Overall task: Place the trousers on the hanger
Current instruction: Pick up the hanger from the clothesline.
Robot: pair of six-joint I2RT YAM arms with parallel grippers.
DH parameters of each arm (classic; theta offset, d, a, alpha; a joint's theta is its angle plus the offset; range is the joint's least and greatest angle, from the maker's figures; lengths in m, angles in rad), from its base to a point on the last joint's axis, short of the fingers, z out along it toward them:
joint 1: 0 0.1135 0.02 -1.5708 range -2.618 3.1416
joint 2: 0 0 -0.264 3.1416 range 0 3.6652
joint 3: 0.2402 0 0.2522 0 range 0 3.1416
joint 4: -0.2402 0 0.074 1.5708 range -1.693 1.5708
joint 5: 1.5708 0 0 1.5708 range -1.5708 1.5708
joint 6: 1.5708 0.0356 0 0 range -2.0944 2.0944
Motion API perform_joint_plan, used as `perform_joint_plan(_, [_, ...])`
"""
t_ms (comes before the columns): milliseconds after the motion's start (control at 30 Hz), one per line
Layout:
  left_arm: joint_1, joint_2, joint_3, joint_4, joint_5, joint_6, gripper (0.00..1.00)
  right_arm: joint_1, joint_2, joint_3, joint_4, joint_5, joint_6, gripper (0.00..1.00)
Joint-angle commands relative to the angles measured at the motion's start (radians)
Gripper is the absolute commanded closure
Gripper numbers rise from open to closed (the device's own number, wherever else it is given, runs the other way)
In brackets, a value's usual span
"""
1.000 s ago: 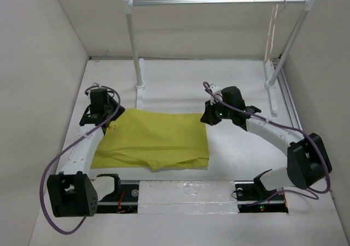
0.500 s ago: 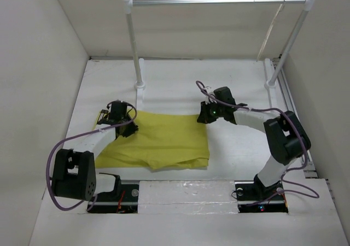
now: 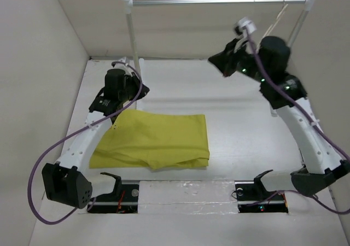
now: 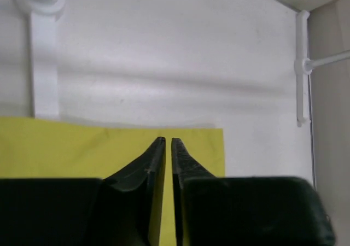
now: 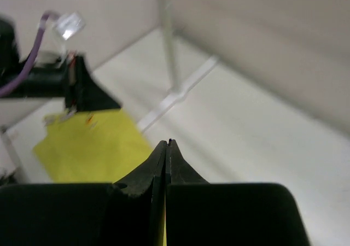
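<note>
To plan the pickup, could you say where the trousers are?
Top view: the trousers lie flat on the table, left of centre, beside the left arm.

Top view looks down from behind; all 3 views share the trousers [image 3: 156,142].

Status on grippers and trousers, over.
Left gripper shut, empty, clear of trousers. Right gripper shut, empty, raised near rail. Trousers flat on table; hanger on rail, untouched.
</note>
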Motion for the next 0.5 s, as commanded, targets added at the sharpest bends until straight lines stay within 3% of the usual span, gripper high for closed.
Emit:
perform_joint_plan(0, [-0.088, 0.068, 0.15, 0.033, -0.01, 0.078, 0.96, -0.134, -0.005, 0.189, -0.128, 0.08, -0.027, 1.0])
perform_joint_plan(33, [-0.189, 0.096, 0.261, 0.013, -0.053, 0.12, 0.99, -0.225, 0.016, 0.229, -0.141, 0.066, -0.018, 1.0])
perform_joint_plan(133, [-0.327, 0.189, 0.41, -0.04, -0.173, 0.163, 1.0, -0.365, 0.045, 0.329, -0.13, -0.016, 0.025, 1.0])
perform_joint_plan(167, [-0.378, 0.205, 0.417, -0.037, -0.173, 0.167, 1.0, -0.458, 0.05, 0.328, -0.083, -0.039, 0.083, 0.86])
perform_joint_plan(233, [-0.389, 0.197, 0.367, 0.011, -0.116, 0.152, 0.95, -0.551, 0.057, 0.276, -0.011, -0.16, 0.209, 0.69])
perform_joint_plan(267, [-0.389, 0.182, 0.341, 0.037, -0.086, 0.128, 0.9, -0.621, 0.065, 0.248, 0.073, -0.196, 0.25, 0.53])
perform_joint_plan(367, [-0.389, 0.15, 0.239, 0.049, -0.081, 0.114, 0.84, -0.671, 0.09, 0.188, 0.179, -0.256, 0.34, 0.32])
perform_joint_plan(467, [-0.389, 0.116, 0.161, 0.052, -0.075, 0.109, 0.78, -0.698, 0.133, 0.216, 0.215, -0.314, 0.395, 0.23])
